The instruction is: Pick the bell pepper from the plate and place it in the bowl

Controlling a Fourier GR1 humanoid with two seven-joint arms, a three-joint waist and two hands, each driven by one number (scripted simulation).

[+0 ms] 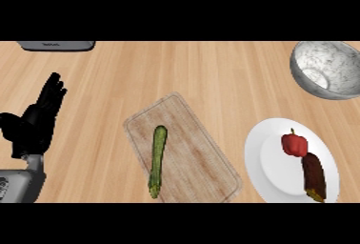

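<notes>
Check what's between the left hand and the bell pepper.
Head view: a cutting board with a long green vegetable on it lies between left hand and bell pepper.

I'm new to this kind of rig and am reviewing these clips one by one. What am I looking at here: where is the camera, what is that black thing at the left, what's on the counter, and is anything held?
This is a single view from the robot's head, looking steeply down at a wooden counter. The black shape at the left is the left robot hand on a grey forearm. It is open with fingers up, resting and holding nothing. The right robot hand is out of view. On the counter are a cutting board with a long green vegetable, a white plate carrying a red bell pepper and a dark vegetable, a speckled bowl at top right, and a grey object at the top left edge.
</notes>
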